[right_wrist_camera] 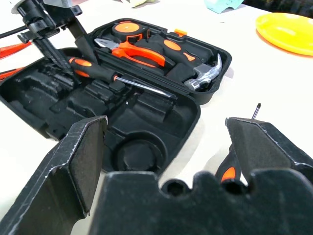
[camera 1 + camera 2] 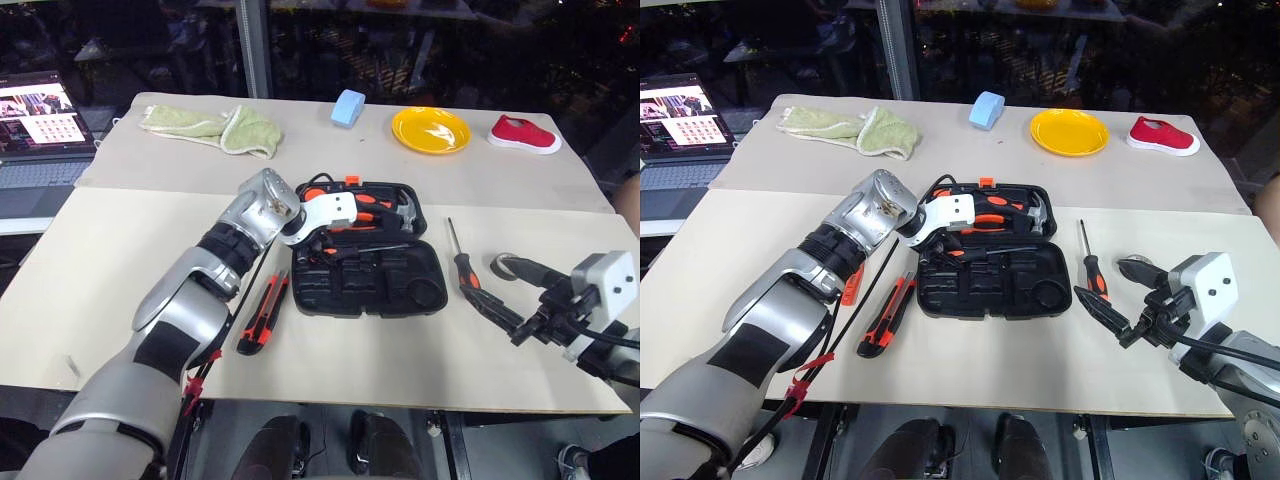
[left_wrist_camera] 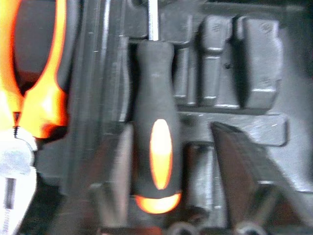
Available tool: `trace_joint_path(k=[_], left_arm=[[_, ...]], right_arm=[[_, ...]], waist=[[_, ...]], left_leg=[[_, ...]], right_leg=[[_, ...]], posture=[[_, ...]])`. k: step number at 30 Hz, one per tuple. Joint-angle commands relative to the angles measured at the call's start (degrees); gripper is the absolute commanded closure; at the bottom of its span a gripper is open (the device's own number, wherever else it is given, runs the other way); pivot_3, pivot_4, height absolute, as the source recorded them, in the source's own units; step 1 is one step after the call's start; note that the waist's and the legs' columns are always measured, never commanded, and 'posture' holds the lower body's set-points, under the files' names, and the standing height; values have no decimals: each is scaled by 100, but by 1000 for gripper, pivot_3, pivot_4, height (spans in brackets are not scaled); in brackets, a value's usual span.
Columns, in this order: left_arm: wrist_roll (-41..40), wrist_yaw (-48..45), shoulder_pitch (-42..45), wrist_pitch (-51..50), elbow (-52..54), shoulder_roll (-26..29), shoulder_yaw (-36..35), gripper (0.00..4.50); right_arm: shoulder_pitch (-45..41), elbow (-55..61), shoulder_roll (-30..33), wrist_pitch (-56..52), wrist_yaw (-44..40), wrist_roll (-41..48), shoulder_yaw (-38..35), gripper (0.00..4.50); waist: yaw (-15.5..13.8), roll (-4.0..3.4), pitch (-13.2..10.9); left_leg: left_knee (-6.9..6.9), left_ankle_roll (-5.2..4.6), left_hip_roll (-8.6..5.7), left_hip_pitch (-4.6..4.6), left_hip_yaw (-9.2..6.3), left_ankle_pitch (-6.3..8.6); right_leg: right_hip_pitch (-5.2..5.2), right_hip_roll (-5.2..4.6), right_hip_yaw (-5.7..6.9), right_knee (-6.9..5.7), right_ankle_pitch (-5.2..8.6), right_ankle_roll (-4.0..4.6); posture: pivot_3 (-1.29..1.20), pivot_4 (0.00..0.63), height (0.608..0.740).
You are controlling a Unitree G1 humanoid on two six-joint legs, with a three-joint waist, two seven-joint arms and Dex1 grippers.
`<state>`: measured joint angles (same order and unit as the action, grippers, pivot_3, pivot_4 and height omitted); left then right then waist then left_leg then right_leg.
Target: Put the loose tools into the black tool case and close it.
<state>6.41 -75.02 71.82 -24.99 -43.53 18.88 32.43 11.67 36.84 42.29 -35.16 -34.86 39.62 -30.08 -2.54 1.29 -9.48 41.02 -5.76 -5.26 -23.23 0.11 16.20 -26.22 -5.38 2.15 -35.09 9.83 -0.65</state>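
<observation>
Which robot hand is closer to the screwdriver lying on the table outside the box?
The right. The right gripper hovers open just beside the screwdriver on the table. The left gripper is farther off, over the open black tool case.

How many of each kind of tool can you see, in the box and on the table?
Screwdrivers: 2, one in the case, one on the table
Utility knife: 1
Pliers: 1
Hammer: 1
Tape measure: 1
Total: at least 6
</observation>
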Motion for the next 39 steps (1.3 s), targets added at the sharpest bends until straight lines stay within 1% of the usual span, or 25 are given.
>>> trace_joint_path(k=[1,2,3,4,5,6,7,8,10,14,15,24,31,39], left_arm=[[-61,-309,354,-17,656,216,-304,55],[-53,-316,344,37,746,258,-338,55],[-68,-301,328,127,764,264,-396,252],[-71,-279,293,236,734,248,-435,609],[-54,-250,253,376,685,225,-458,869],[-23,-208,211,556,635,205,-472,1305],[48,-135,168,788,538,185,-449,1650],[100,-75,133,1011,433,163,-435,2134],[110,7,98,1358,136,64,-470,2823],[31,18,104,1859,-411,-131,-606,4356],[62,26,115,1925,-531,-161,-606,4457],[446,597,276,2305,-1393,-487,-592,4457],[584,718,320,2502,-1671,-633,-687,4457],[924,750,137,2886,-1696,-689,-535,4457]], right_arm=[[17,237,-3,-5,21,131,-99,0],[30,246,-4,-6,21,137,-106,0],[47,259,-7,-12,24,144,-110,0],[68,276,-10,-14,23,146,-113,0],[82,288,-10,-19,24,150,-114,0],[95,299,-12,-20,26,151,-114,0],[107,309,-11,-21,27,150,-113,0],[117,320,-10,-22,29,151,-114,0],[129,341,5,-33,32,165,-127,0],[159,369,33,-46,40,201,-163,0],[167,377,35,-51,43,207,-168,0],[277,439,-6,-11,83,232,-159,0],[313,433,-48,16,116,234,-139,0],[275,423,-109,41,185,233,-114,0]], waist=[[3,-1,0],[4,-1,0],[4,-2,1],[3,-3,2],[1,-4,2],[0,-4,2],[1,-4,2],[2,-4,2],[6,-4,2],[5,-3,2],[5,-3,2],[-4,-3,2],[-7,-3,2],[-15,-4,3]], left_leg=[[-1,0,0,0,0,0],[-2,0,0,0,0,0],[-2,0,0,0,0,0],[-1,0,0,1,0,0],[-1,0,-1,3,0,0],[-1,0,-1,4,0,0],[0,0,-1,3,0,0],[0,0,-1,4,0,0],[1,1,-2,6,1,-1],[3,1,-2,6,1,-1],[3,1,-2,6,2,-1],[12,-6,-3,5,4,3],[35,-14,-3,4,5,8],[45,-15,-3,4,6,9]], right_leg=[[-1,1,0,0,0,0],[-1,1,0,0,0,0],[-1,1,0,1,0,0],[0,1,-1,1,0,0],[1,1,-1,1,0,0],[2,1,-1,0,0,0],[2,1,-1,0,0,0],[2,1,-1,0,0,0],[3,2,-1,-3,-1,1],[2,2,-1,-4,-1,1],[3,2,-1,-4,-1,1],[5,3,0,-6,-3,-2],[11,1,-1,-14,-7,-8],[14,1,-1,-20,-8,-9]], posture=[[0,150,732],[0,150,732],[0,150,732],[0,150,732],[0,150,732],[0,150,732],[0,150,732],[0,150,732],[0,150,732],[0,150,732],[0,150,732],[0,150,732],[0,150,732],[0,150,732]])
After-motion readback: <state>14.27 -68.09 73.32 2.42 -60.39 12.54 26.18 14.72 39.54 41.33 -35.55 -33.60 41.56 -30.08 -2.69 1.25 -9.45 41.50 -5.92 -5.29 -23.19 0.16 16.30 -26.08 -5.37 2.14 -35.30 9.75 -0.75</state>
